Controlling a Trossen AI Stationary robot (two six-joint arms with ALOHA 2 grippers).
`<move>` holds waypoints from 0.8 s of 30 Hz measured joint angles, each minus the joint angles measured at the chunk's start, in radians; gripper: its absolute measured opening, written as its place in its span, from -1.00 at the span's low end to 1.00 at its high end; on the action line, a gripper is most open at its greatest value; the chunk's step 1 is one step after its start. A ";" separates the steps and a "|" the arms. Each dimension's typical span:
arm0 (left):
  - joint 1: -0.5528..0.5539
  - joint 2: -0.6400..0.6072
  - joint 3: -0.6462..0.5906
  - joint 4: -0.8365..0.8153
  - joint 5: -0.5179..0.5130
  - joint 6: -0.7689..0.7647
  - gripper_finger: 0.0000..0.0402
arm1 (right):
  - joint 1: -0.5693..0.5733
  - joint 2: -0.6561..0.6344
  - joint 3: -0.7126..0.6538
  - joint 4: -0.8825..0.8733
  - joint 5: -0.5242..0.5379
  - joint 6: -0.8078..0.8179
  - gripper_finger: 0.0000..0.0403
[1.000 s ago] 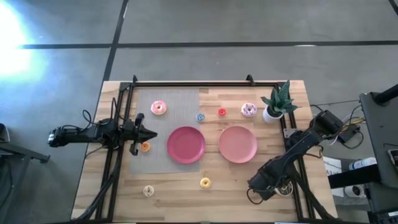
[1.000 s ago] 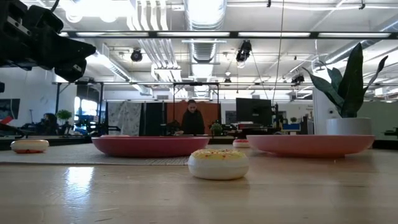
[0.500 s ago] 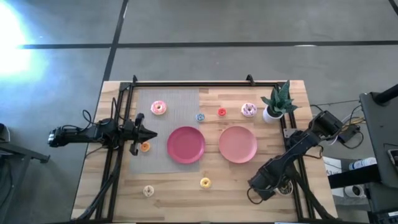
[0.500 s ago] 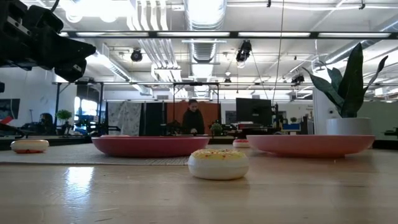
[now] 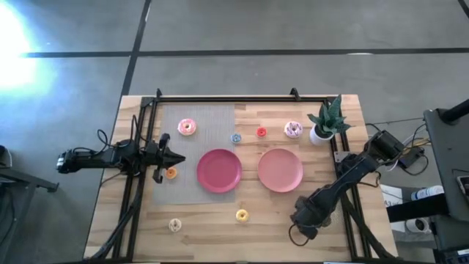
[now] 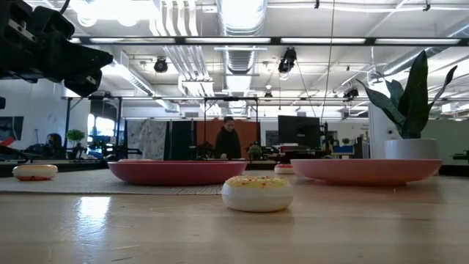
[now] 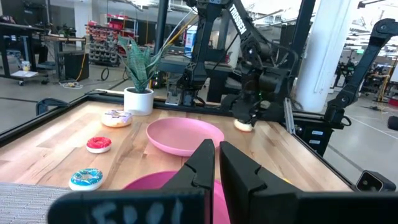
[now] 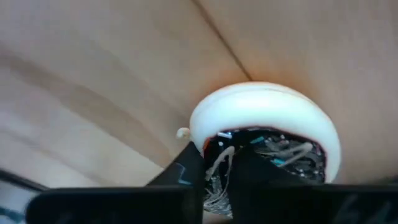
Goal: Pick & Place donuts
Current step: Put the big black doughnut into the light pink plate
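A donut (image 8: 267,134) with a cream ring and a dark sprinkled top lies on the wood at the table's near right. My right gripper (image 8: 216,177) is shut right over it; in the high view that gripper (image 5: 304,220) hides it. My left gripper (image 5: 176,158) is shut and hovers at the left, just beyond an orange donut (image 5: 171,173). Pink-frosted (image 5: 187,127), blue (image 5: 236,137), red (image 5: 261,132), lilac-white (image 5: 293,130), yellow (image 5: 242,215) and cream (image 5: 175,224) donuts lie flat on the table. My right gripper's shut fingertips (image 8: 198,163) meet the donut at the near edge of its dark top (image 8: 249,146), coming from above at a slant. The donut lies flat on the table. I cannot tell whether any of it is between the fingers.
A dark pink plate (image 5: 218,170) and a lighter pink plate (image 5: 280,169) sit at mid-table. A potted plant (image 5: 326,121) stands at the far right. A grey mat (image 5: 205,117) covers the far left. A black frame (image 5: 220,97) runs along the table's edges.
My right gripper has shifted a little toward the table's left edge, staying low over the near right corner. The dark-topped donut has moved with it. The left arm and the other donuts on the table have kept still.
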 joint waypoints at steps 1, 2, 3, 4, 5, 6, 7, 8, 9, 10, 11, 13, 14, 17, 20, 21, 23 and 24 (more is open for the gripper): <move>0.000 0.000 0.000 0.000 0.000 0.000 -1.00 | -0.002 0.000 0.024 -0.004 0.036 -0.029 -0.90; 0.000 0.000 0.000 0.000 0.000 0.000 -1.00 | -0.005 -0.001 0.052 -0.015 0.070 -0.054 -0.91; 0.000 0.000 0.000 0.000 0.000 0.000 -1.00 | -0.011 -0.002 0.086 -0.039 0.111 -0.077 -0.91; 0.000 0.000 0.000 0.000 0.000 0.000 -1.00 | -0.020 -0.002 0.121 -0.078 0.154 -0.097 -0.91; 0.000 0.000 0.000 0.000 0.000 0.000 -1.00 | -0.031 -0.002 0.162 -0.129 0.205 -0.117 -0.90; 0.000 0.000 0.000 0.000 0.000 0.000 -1.00 | -0.046 -0.002 0.205 -0.177 0.263 -0.138 -0.90; 0.000 0.000 0.000 0.000 0.000 0.000 -1.00 | -0.063 -0.003 0.252 -0.222 0.329 -0.161 -0.90; 0.000 0.000 0.000 0.000 0.000 0.000 -1.00 | -0.081 -0.004 0.294 -0.258 0.391 -0.186 -0.90; 0.000 0.000 0.000 0.000 0.000 0.000 -1.00 | -0.107 -0.006 0.333 -0.291 0.449 -0.209 -0.90; 0.000 0.000 0.000 0.000 0.000 0.000 -1.00 | -0.135 -0.007 0.365 -0.312 0.492 -0.230 -0.90; 0.000 0.000 0.000 0.000 0.000 0.000 -1.00 | -0.172 -0.007 0.386 -0.318 0.512 -0.250 -0.90; 0.000 0.000 0.000 0.000 0.000 0.000 -1.00 | -0.260 -0.007 0.406 -0.316 0.489 -0.284 -0.90; 0.000 0.000 0.000 0.000 0.000 0.000 -1.00 | -0.313 -0.006 0.406 -0.315 0.460 -0.294 -0.90; 0.000 0.000 0.000 0.000 0.000 0.000 -1.00 | -0.462 -0.006 0.381 -0.301 0.386 -0.317 -0.90; 0.000 0.000 0.000 0.000 0.000 0.000 -1.00 | -0.585 -0.005 0.343 -0.305 0.306 -0.342 -0.90; 0.000 0.000 0.000 0.000 0.000 0.000 -1.00 | -0.614 -0.005 0.333 -0.296 0.273 -0.365 -0.90; 0.000 0.000 0.000 0.000 0.000 0.000 -1.00 | -0.654 -0.005 0.315 -0.276 0.223 -0.404 -0.89; 0.000 0.000 0.000 0.000 0.000 0.000 -1.00 | -0.665 -0.005 0.305 -0.266 0.205 -0.416 -0.89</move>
